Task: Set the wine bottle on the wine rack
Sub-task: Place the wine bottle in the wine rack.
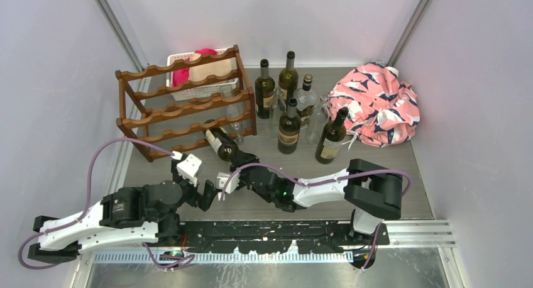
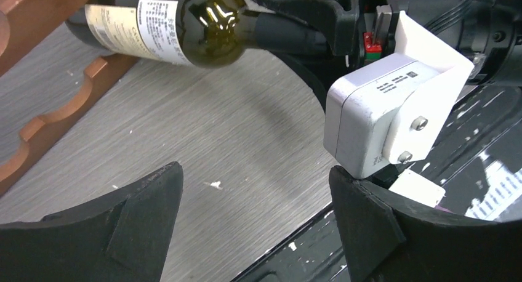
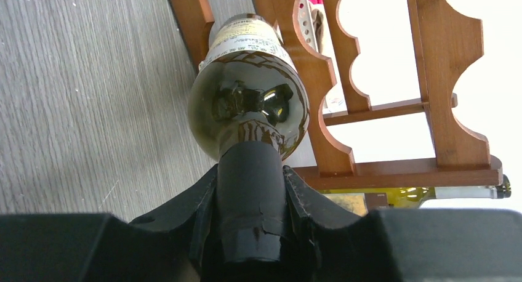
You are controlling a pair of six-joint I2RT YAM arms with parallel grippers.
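The wine bottle is dark green with a pale label and lies on its side just above the table, base toward the bottom tier of the wine rack. My right gripper is shut on its black-capped neck. In the right wrist view the bottle reaches from my gripper to the rack's scalloped rails. My left gripper hovers open by the table's front edge. From the left wrist my gripper holds nothing, with the bottle and rack beyond.
Several upright bottles stand right of the rack. A white slotted basket sits behind it, and a pink patterned cloth lies at the back right. The right wrist camera housing is close to my left gripper's right finger.
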